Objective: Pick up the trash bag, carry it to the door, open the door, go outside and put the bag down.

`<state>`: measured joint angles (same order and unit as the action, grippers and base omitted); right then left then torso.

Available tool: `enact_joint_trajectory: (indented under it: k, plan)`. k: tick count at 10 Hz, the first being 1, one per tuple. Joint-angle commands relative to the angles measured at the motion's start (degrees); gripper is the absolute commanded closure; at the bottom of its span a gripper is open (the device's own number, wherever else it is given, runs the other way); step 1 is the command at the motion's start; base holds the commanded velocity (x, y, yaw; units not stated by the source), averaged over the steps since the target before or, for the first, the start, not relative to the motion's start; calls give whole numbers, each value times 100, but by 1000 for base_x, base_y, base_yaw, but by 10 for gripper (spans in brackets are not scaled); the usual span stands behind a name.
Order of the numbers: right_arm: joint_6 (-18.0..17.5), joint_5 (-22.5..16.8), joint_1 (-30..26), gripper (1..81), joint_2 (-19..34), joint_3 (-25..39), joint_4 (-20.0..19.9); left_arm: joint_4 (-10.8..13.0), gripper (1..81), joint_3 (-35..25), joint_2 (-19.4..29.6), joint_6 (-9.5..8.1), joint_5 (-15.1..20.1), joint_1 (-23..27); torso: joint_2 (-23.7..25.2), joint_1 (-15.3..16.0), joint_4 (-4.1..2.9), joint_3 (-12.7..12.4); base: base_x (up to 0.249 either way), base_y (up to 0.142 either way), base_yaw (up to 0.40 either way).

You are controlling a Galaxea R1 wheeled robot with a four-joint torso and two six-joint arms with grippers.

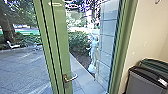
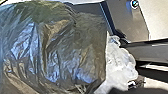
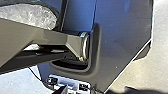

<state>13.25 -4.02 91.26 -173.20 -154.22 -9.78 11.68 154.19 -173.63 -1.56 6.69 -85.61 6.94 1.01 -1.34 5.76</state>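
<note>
If the door (image 1: 61, 50) swings shut while we roll through, it could pinch the trash bag (image 2: 57, 50): bulky, loose skin. Door looks ajar to us. Bag's on our side of the door, dark film touching pale crumpled plastic (image 2: 121, 62). We can't tell the left gripper's state or the right gripper's, so a weak grip could drop the load short of the door. Handle (image 1: 71, 79) juts from the door; might snag and tear film. Grey bin (image 1: 143, 81) right of the door, statue (image 1: 93, 50) beyond it: we risk clipping either if we drift.
</note>
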Motion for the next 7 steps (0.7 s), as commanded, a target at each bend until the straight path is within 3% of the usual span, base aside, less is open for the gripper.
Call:
enact_joint_trajectory:
  k: [1, 7]
  plan:
    - [11, -371, -226, 10, -33, 7, 20, 45, 811, -11, 21, 15, 324, 260, 0, 0, 0, 0, 79, 0, 0]
    - [2, -371, -217, 10, -33, -19, 11, 27, 811, -11, 3, 7, 324, 268, 0, -5, 0, 0, 0, 0, 0]
